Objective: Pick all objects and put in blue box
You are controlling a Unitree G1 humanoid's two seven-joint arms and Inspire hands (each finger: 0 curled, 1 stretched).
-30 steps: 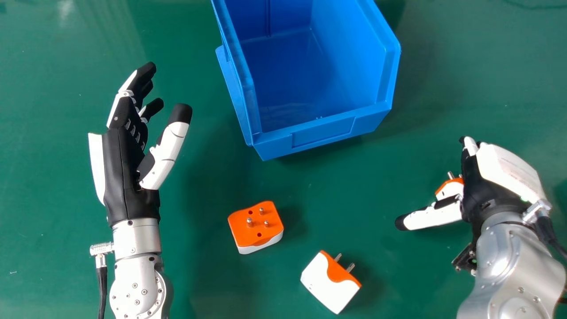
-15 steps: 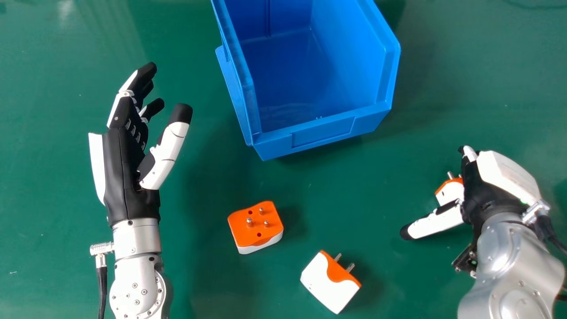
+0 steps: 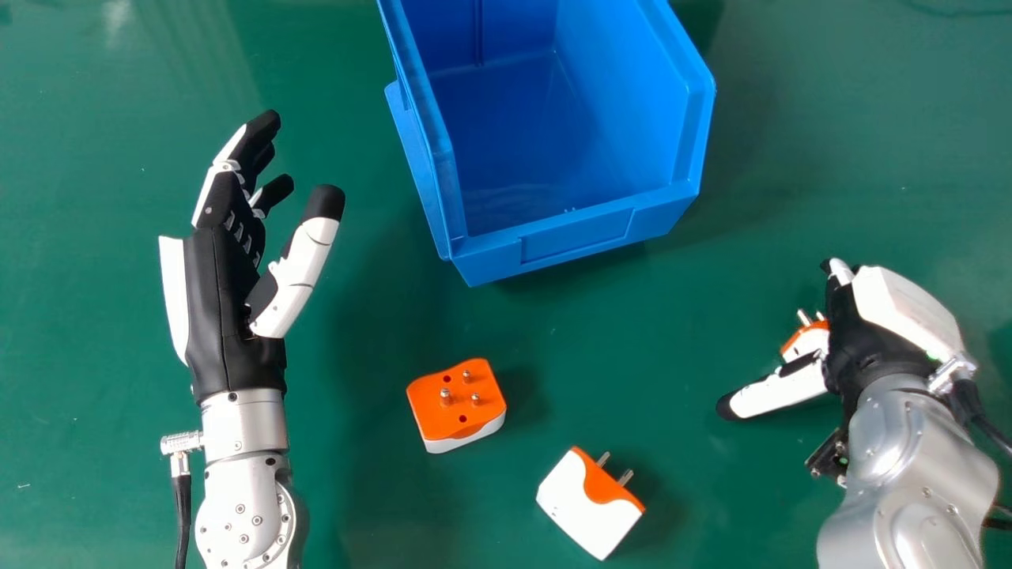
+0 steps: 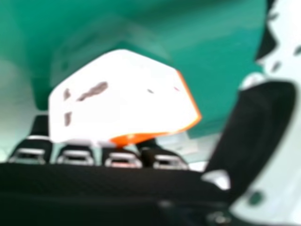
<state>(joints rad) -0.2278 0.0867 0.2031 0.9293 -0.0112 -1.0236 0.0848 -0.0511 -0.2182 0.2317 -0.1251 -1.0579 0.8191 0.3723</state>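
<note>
Head view: my right hand (image 3: 870, 336) at adapter (image 3: 808, 341), thumb spread clear, fingers loosely extended. Best to wrap fingers behind body, bring thumb across, squeeze evenly, then lift high over blue box (image 3: 575, 239). Orange-topped adapter (image 3: 427, 407) and white-sided adapter (image 3: 581, 506) on tabletop. Left hand (image 3: 221, 308) open, view's left.

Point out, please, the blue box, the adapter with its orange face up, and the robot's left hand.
Blue box (image 3: 577, 237): head view, on its front wall.
Orange-face-up adapter (image 3: 460, 401): head view, on its orange face.
Left hand (image 3: 225, 304): head view, on its palm.
</note>
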